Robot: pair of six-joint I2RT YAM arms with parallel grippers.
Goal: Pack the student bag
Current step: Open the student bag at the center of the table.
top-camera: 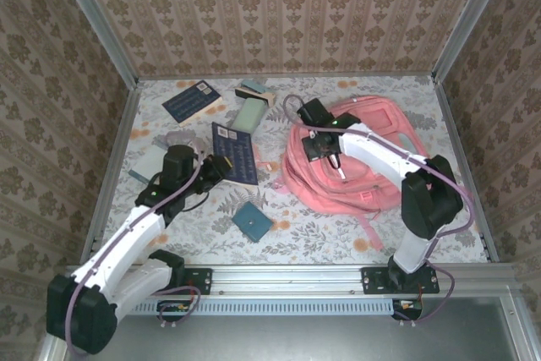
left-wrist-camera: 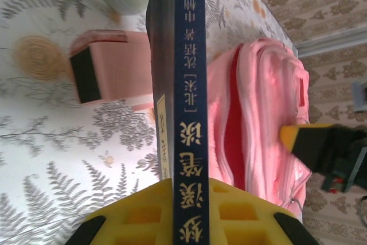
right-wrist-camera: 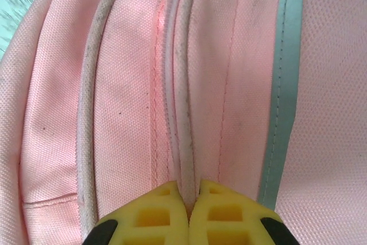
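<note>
So the left gripper is clamped tight on a dark blue book, pinching it across the covers with the spine facing the wrist cam; the bag lies on the table right of centre, so from the left gripper it's off to the right with a strip of table between them.

The bit that matters, I think: from the left wrist, there's a red slit in the top of the bag that looks like the open mouth, and it runs pretty much parallel to the book's spine; so the book's long axis already looks lined up with it, and the job is mostly a sideways carry to the right plus a drop in, not a big twist.

The right gripper is right on the bag, fingers closed all the way on a line of piping by the zip; my guess is it's there to hold the mouth open. It's the nearer arm by far, but the left one has the cargo.
</note>
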